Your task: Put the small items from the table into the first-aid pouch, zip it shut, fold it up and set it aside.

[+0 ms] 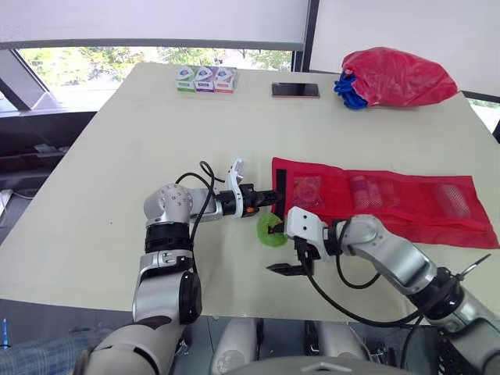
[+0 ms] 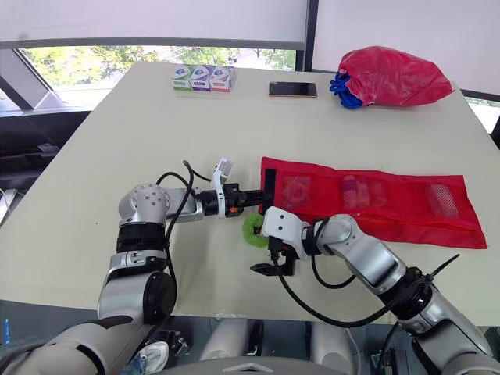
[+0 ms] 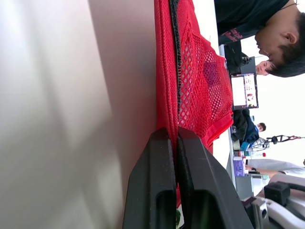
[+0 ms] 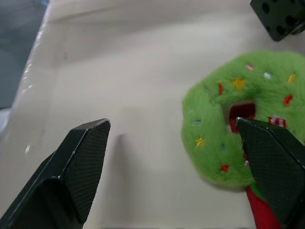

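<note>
The red mesh first-aid pouch (image 1: 406, 207) lies unfolded flat across the right half of the table, with small items showing through its pockets. My left gripper (image 1: 268, 200) is shut on the pouch's black-trimmed left end; in the left wrist view its fingers (image 3: 164, 157) pinch the red fabric (image 3: 190, 71). A green plush donut (image 1: 270, 231) lies on the table just below that end. My right gripper (image 1: 291, 267) hovers open right beside the donut, on its near side. In the right wrist view the donut (image 4: 224, 119) sits off towards one of the wide-apart fingers (image 4: 86, 162).
A red drawstring bag with blue cord (image 1: 394, 76) sits at the back right. A phone (image 1: 295, 90) and three small boxes (image 1: 206, 79) lie along the far edge. The table's front edge (image 1: 234, 301) is close behind my right gripper. People show in the left wrist view background.
</note>
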Robot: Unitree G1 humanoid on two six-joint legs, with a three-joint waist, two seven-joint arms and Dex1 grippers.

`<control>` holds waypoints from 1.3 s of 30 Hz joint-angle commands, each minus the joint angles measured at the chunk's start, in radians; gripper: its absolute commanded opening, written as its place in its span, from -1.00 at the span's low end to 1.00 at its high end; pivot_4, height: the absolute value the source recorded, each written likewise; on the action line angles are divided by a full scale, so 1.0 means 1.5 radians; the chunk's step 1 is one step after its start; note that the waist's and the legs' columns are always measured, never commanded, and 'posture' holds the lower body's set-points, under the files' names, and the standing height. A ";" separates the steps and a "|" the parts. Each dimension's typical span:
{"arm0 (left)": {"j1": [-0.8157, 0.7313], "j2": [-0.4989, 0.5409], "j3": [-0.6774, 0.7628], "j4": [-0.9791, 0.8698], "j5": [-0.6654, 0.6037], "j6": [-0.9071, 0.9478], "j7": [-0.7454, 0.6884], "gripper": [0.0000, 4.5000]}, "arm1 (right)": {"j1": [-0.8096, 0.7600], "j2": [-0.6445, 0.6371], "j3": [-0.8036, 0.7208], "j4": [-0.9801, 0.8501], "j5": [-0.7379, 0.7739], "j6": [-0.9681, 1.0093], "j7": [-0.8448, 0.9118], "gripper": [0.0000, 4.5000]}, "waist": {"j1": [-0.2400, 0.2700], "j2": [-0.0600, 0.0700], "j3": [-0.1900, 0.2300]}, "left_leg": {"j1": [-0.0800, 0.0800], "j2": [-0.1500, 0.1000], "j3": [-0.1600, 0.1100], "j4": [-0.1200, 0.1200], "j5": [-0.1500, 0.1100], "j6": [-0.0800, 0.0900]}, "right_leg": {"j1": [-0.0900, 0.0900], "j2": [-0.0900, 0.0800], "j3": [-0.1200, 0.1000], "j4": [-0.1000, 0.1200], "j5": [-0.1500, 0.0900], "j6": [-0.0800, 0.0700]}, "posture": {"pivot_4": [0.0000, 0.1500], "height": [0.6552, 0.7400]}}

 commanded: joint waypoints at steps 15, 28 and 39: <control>0.017 0.011 -0.006 -0.011 0.003 -0.008 -0.019 -1.00 | 0.051 -0.005 -0.097 -0.021 -0.084 -0.005 -0.057 -0.99 | 0.000 0.000 0.000 | 0.001 0.000 -0.001 -0.001 0.000 -0.001 | 0.001 0.000 -0.001 0.000 0.000 0.000 | 1.00 1.00; 0.090 0.119 -0.084 -0.058 0.028 -0.095 -0.125 -1.00 | 0.259 0.184 -0.543 -0.161 0.186 0.153 -0.272 -0.99 | -0.020 0.001 0.000 | 0.002 0.001 0.000 -0.003 -0.001 0.001 | 0.000 0.000 0.000 0.000 0.000 -0.001 | 1.00 1.00; 0.112 0.217 -0.114 -0.040 0.050 -0.153 -0.182 -1.00 | 0.337 0.127 -0.710 -0.145 0.205 0.109 -0.327 -0.99 | -0.029 0.001 0.000 | 0.005 0.003 0.002 -0.009 0.000 0.000 | 0.000 0.002 0.002 0.000 -0.001 -0.003 | 1.00 1.00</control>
